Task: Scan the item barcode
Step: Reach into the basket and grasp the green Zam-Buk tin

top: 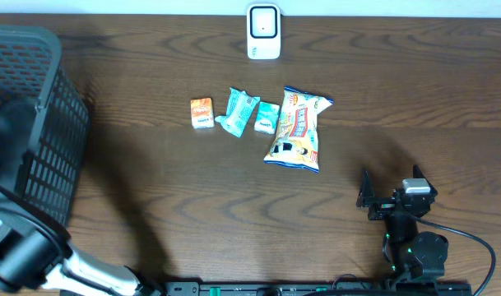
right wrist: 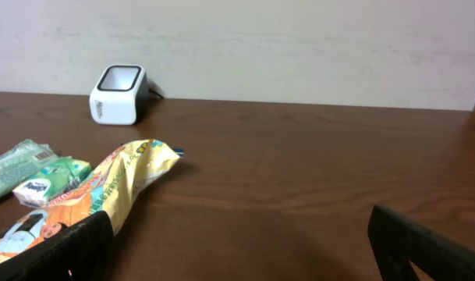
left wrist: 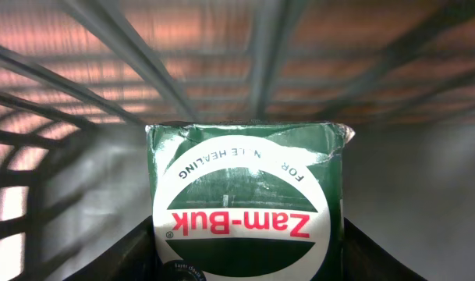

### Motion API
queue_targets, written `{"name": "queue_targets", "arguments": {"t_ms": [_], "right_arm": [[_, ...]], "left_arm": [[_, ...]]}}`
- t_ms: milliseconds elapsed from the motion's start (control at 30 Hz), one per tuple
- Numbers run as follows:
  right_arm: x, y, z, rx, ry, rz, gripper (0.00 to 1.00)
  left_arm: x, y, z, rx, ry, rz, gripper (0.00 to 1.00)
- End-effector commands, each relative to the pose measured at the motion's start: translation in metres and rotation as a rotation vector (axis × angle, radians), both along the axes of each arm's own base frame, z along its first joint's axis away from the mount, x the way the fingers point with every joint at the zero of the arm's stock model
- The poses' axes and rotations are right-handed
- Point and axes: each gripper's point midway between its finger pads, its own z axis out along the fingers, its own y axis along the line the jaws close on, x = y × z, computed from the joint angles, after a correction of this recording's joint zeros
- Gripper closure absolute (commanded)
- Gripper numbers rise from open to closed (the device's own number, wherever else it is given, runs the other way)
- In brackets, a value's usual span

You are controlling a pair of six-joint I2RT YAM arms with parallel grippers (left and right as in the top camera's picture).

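Note:
A green and white Zam-Buk box (left wrist: 249, 179) stands between the fingers of my left gripper (left wrist: 249, 254), its label upside down to the camera. The jaws are shut on its two sides, inside the grey plastic basket (left wrist: 260, 70). In the overhead view that gripper's fingers and the box are out of frame. The white barcode scanner (top: 263, 31) stands at the far edge of the table, also in the right wrist view as the scanner (right wrist: 118, 94). My right gripper (top: 380, 197) is held raised at the front right, open, with nothing between its fingers (right wrist: 65, 250).
A row of items lies mid-table: a small orange box (top: 201, 113), a teal packet (top: 238, 111), a small green packet (top: 267, 117) and a yellow snack bag (top: 298, 129). The basket fills the left edge. Bare wood lies in front of the right gripper (right wrist: 241, 250).

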Motion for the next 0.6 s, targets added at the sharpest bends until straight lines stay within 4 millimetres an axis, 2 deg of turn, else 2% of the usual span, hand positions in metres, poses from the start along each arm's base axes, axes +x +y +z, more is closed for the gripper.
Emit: {"name": "queue_targets", "arguments": {"t_ms": [0,100,200,333,467,567], "right_arm": [[0.0,-0.002,-0.001,-0.001,0.002,-0.01,0.01],[0.0,-0.002,-0.001,-0.001,0.002,-0.01,0.01],[0.0,-0.002,-0.001,-0.001,0.002,-0.01,0.01],[0.0,-0.002,-0.001,-0.001,0.002,-0.01,0.01],[0.0,-0.002,-0.001,-0.001,0.002,-0.01,0.01],[0.0,-0.002,-0.001,-0.001,0.002,-0.01,0.01]], "left_arm": [[0.007,-0.009,0.053,0.051,-0.139,-0.041,0.49],[0.024,-0.026,0.098,0.07,-0.302,-0.122,0.49],[0.044,-0.052,0.147,0.074,-0.493,-0.251,0.49],[0.065,-0.101,0.212,0.061,-0.739,-0.461,0.49],[0.08,-0.153,0.252,0.0,-0.893,-0.588,0.48],[0.099,-0.201,0.265,-0.047,-0.936,-0.722,0.48]]}}
